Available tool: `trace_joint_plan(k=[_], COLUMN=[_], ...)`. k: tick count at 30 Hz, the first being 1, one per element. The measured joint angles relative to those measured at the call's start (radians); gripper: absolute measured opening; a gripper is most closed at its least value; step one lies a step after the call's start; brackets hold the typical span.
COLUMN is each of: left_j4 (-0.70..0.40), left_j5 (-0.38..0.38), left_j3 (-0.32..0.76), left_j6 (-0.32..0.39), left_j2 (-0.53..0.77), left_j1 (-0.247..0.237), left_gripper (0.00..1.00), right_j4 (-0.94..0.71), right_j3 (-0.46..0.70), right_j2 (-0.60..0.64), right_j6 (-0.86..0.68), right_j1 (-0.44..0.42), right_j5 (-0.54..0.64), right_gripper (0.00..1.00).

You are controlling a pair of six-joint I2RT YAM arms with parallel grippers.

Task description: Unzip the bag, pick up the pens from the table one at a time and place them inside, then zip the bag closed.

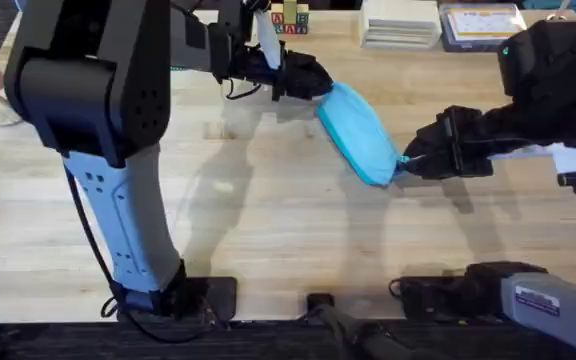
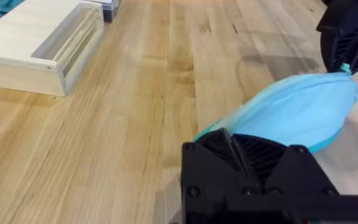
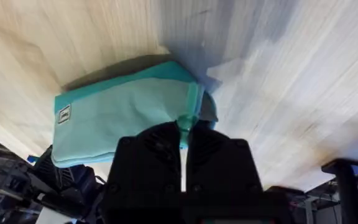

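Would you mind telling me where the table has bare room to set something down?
Bare table lies between the bag and the arm bases. It is crowded at the far edge by the stacked boxes, and around the bag, held by left claw and right claw.

— What is sitting along the far edge at the top of the overhead frame?

— A stack of pale trays (image 1: 400,22) is lying at upper centre, a dark-rimmed box (image 1: 482,24) is resting just right of it, and coloured blocks (image 1: 290,17) are standing further left.

— And the light?

— It is falling from above, casting soft shadows. A pale wooden box (image 2: 39,43) is sitting at the left wrist view's upper left.
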Motion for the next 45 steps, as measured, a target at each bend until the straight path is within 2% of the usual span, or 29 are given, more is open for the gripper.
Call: trace_joint_plan(k=[14,23,33,38,45], left_j4=[-0.002,-0.008,-0.012,-0.005,-0.005], left_j5=[0.000,0.006,0.036,0.029,0.027], left_j3=[0.000,0.000,0.000,0.000,0.000], left_j6=[0.000,0.000,0.000,0.000,0.000], left_j2=[0.000,0.000,0.000,0.000,0.000], left_j1=[0.000,0.001,-0.022,0.008,0.017], left_gripper=[0.041,0.042,0.041,0.041,0.040], right_j4=[0.000,0.000,-0.106,-0.229,-0.251], right_j3=[0.000,0.000,0.000,0.000,0.000], right_j2=[-0.009,-0.151,-0.256,-0.256,-0.240], right_j6=[-0.048,-0.171,-0.290,-0.315,-0.319], right_j1=[0.000,0.000,0.000,-0.001,-0.001], right_j5=[0.008,0.050,0.150,0.234,0.291], right_gripper=[0.033,0.034,0.033,0.033,0.034])
